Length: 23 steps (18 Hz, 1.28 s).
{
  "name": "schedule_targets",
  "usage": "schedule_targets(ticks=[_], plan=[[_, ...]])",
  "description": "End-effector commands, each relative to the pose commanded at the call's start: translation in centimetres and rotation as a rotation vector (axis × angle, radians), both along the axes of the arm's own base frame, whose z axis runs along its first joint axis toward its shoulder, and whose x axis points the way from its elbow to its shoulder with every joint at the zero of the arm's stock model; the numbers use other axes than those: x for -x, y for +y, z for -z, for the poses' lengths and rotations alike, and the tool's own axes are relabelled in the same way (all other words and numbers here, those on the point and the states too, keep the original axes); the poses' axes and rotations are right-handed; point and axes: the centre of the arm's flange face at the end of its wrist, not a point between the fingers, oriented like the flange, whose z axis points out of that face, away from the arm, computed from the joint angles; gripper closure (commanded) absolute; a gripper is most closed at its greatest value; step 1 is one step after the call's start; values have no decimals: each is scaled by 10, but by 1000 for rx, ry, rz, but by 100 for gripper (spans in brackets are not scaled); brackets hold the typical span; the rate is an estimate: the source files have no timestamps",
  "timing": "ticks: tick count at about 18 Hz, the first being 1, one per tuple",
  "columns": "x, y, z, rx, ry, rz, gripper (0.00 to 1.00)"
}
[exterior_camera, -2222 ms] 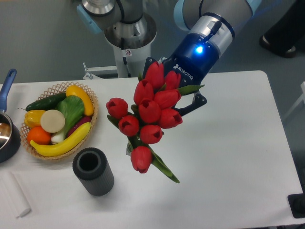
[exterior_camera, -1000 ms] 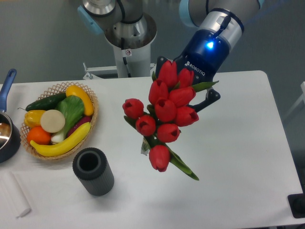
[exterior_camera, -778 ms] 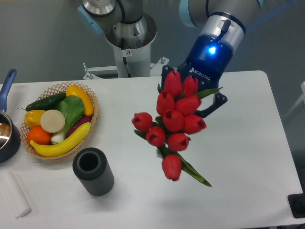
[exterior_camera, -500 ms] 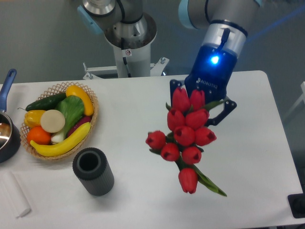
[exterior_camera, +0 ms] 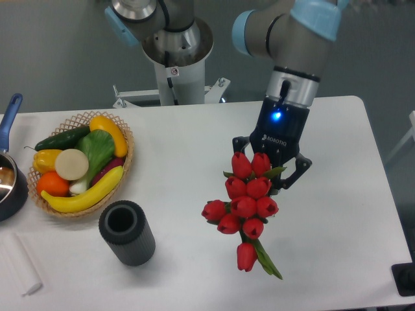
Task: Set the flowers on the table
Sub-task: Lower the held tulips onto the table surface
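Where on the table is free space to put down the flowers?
Bare table lies right of the flowers, toward the right edge, and between them and the dark cylinder. The left end is crowded: basket, pot.

The gripper [exterior_camera: 272, 170] clasps the flowers [exterior_camera: 244, 204] by their hidden stems over the right half of the table [exterior_camera: 337, 194], buds toward the camera, well right of the dark cylinder [exterior_camera: 126, 232] and the basket [exterior_camera: 81, 162] of produce.
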Motion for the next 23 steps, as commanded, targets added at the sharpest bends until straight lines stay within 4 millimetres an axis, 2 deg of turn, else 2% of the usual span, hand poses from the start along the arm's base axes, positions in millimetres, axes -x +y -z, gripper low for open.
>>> schedule_targets(ticks=[3,7,11,13,16,23], plan=[[-3,-2,14,122,49,22,60],[-8,2,20,261,64,69,60],[-17,4,35,404,89,131,60],[-26,12,51,453,86,163,60],[-27,17,77,481,47,183,60],[-27,29,118,513,-8,216,60]])
